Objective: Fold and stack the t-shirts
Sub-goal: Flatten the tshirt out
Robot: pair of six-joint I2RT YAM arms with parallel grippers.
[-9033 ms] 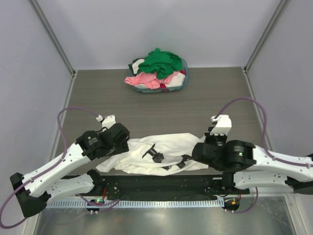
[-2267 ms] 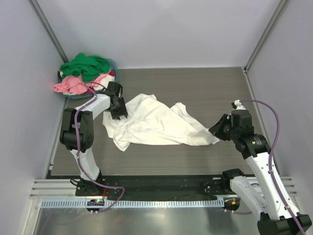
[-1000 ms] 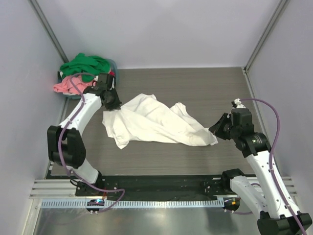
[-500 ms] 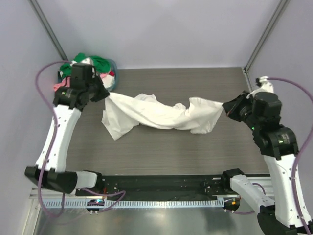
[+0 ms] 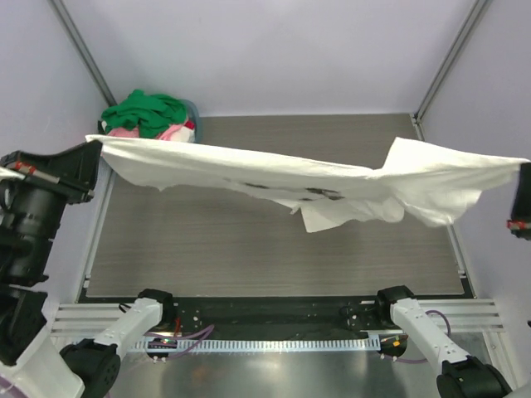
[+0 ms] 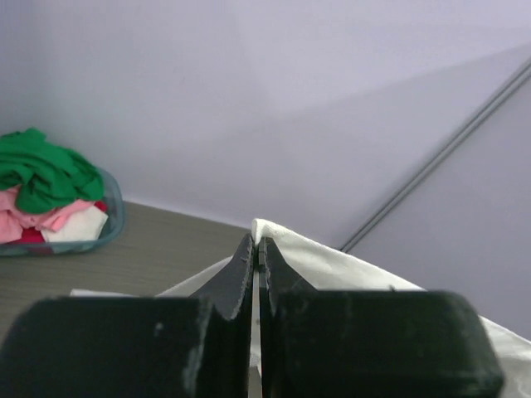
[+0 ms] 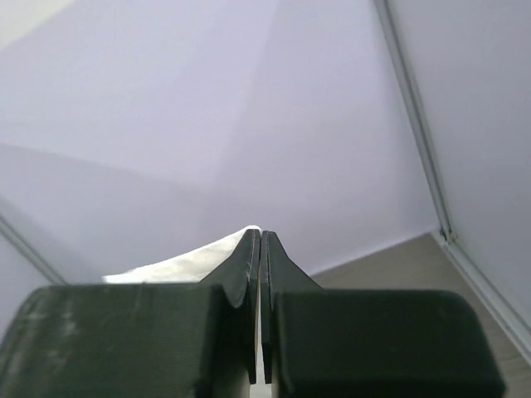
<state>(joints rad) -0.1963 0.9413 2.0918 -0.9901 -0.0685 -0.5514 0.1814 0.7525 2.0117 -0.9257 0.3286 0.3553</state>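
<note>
**White cotton strung between two grippers**

Soft white cloth spans the middle of the top view: the large printed white t-shirt [image 5: 274, 178] hangs above the table, sagging and bunched toward the right. The left gripper [image 6: 256, 243] pinches its left edge, jaws closed on fabric; the right gripper [image 7: 260, 235] clamps the right corner likewise. It looks light, limp and apt to slip (hems or shoulder seams should hold best). The green t-shirt [image 5: 145, 112] lies in the blue-grey round basket [image 5: 193, 107], upper left. No writing is legible.
</note>
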